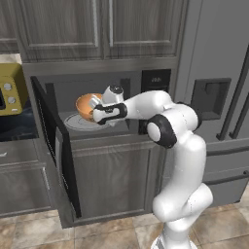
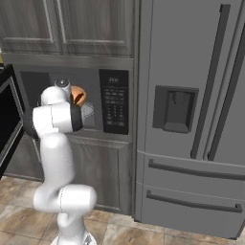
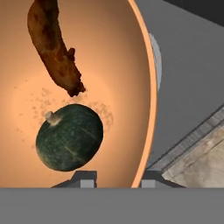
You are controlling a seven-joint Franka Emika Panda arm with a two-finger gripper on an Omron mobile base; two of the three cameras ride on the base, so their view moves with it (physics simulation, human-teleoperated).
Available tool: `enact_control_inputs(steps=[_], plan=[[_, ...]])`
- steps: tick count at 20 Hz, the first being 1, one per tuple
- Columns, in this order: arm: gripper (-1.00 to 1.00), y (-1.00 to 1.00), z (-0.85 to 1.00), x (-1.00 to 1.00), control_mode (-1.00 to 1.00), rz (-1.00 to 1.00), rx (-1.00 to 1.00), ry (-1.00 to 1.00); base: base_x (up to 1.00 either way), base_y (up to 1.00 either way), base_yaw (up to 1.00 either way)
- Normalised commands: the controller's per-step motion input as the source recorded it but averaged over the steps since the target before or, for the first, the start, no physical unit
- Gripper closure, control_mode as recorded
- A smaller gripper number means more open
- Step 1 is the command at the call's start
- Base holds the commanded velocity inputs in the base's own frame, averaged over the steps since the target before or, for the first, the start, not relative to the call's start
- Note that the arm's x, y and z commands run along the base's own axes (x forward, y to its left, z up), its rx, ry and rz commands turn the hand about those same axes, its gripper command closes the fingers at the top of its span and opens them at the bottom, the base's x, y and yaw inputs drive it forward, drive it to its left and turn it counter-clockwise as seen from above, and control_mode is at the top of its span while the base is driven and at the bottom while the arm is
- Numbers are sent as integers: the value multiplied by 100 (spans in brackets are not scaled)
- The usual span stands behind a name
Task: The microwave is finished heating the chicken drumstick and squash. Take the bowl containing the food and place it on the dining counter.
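Observation:
The microwave (image 1: pixel 155 80) stands open, its door (image 1: pixel 53 146) swung out to the left. Inside, the orange-tan bowl (image 1: pixel 83 104) rests over the white turntable (image 1: pixel 78 124). The bowl (image 3: pixel 26 113) holds the reddish-brown chicken drumstick (image 3: pixel 52 48) and the dark green squash (image 3: pixel 69 136). My gripper (image 3: pixel 117 177) straddles the bowl's near rim, one finger inside and one outside. The outer finger lies against the wall and a gap still shows on the inner side. In the left base view my gripper (image 1: pixel 95 109) reaches in from the right. The dining counter is out of view.
A yellow toaster oven (image 1: pixel 10 90) sits on the worktop left of the microwave. The tall grey fridge (image 2: pixel 191 119) stands close on the right. Wood cabinets run above and below the microwave. The open door (image 2: pixel 9 119) juts out at the left.

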Motion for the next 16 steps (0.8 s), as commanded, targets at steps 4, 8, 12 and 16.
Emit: enact_control_inputs(steps=[4,8,12,16], plan=[[100,-17,4,-99,-100,0,1,-2,0,0,0],[100,-23,8,-100,-100,0,0,0,0,0,0],[100,-24,19,-100,-100,0,0,0,0,0,0],[100,-19,38,-100,-100,0,0,0,0,0,0]])
